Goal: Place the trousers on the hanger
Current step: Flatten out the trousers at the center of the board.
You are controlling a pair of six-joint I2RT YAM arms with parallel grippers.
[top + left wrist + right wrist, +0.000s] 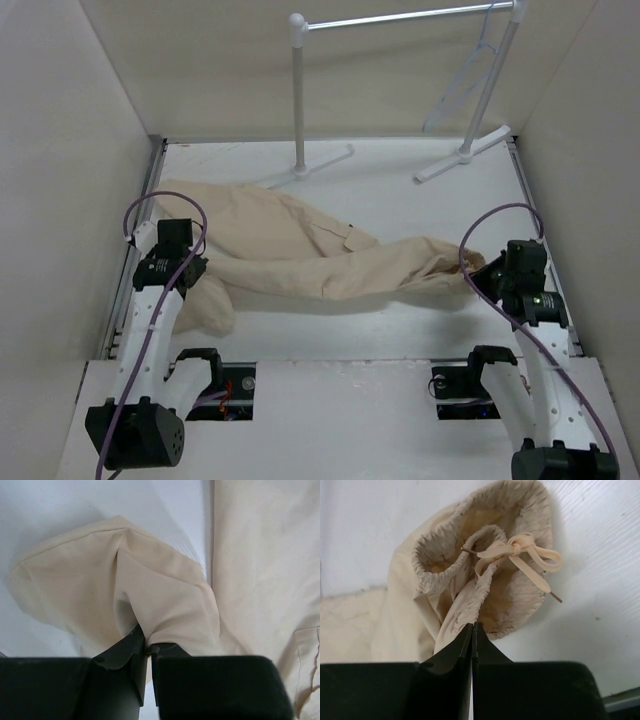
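Observation:
The beige trousers (300,250) lie across the white table, legs to the left, gathered waistband to the right. My left gripper (190,285) is shut on a fold of a trouser leg end (115,580) at the near left. My right gripper (480,275) is shut on the gathered waistband (470,600), beside its tied drawstring bow (520,547). The thin pale hanger (465,80) hangs from the right end of the rack bar at the back, far from both grippers.
The white clothes rack (400,18) stands at the back, its left post (298,95) and right post (495,85) on splayed feet. Beige walls (60,150) close in both sides. Purple cables (500,215) loop over both arms.

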